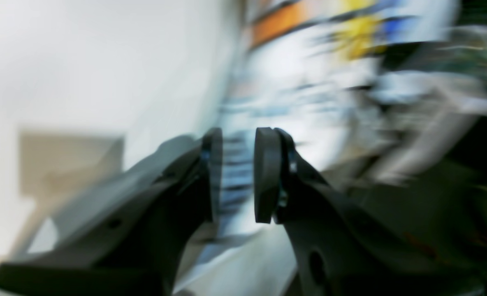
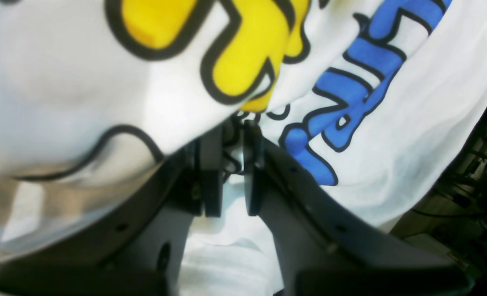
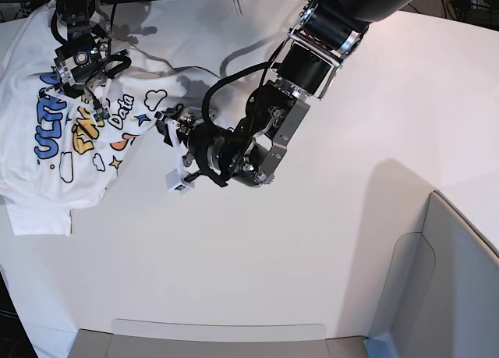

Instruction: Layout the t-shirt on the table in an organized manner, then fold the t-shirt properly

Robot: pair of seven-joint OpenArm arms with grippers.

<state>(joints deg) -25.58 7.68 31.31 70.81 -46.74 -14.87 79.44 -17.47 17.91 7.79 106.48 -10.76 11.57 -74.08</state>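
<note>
The shirt (image 3: 70, 140) lay at the 10 o'clock corner of the table (image 3: 327, 241) in the base view, printed side up but rumpled, with its upper part bunched under the right gripper (image 3: 80, 83). The step in hand was judged to be the layout stage; no fold had been made. In the right wrist view, the right gripper (image 2: 228, 164) held its jaws narrow, with white printed cloth draped over and between them; it appeared to be pinching a fold of the shirt. The left gripper (image 3: 168, 151) hovered at the shirt's 3 o'clock edge. In the left wrist view, heavily blurred, the left gripper (image 1: 234, 176) showed a narrow gap with nothing clearly gripped; the shirt print lay beyond the pads. The next move was judged to require the left gripper to take the near edge, then both arms to draw the cloth apart and flat toward the table's centre.
</note>
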